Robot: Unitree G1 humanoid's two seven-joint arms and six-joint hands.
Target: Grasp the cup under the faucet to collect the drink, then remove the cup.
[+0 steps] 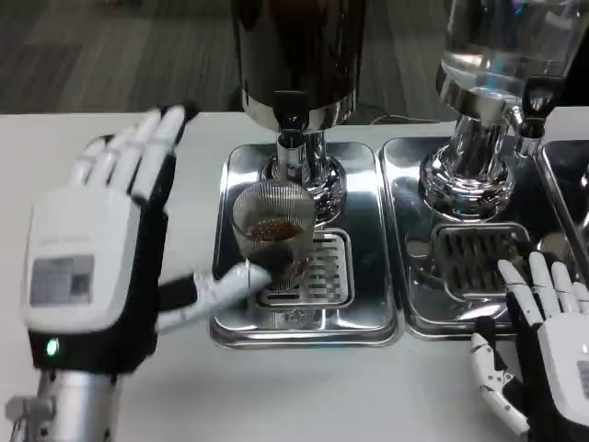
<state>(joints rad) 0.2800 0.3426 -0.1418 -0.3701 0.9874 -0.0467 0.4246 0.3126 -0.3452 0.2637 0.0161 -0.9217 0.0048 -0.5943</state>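
From the head view, the ribbed glass cup [273, 232] stands on the drain grate [317, 269] of the left steel drip tray [230, 318], just below the faucet [290, 124] of the dark dispenser [299, 51]. It holds brown drink low in the glass. The left hand [101, 244] stands to the left of the tray, fingers spread and holding nothing, thumb tip close beside the cup's base. The right hand [548, 345] rests spread at the near edge of the right tray [414, 313]. White table [304, 396] lies open in front.
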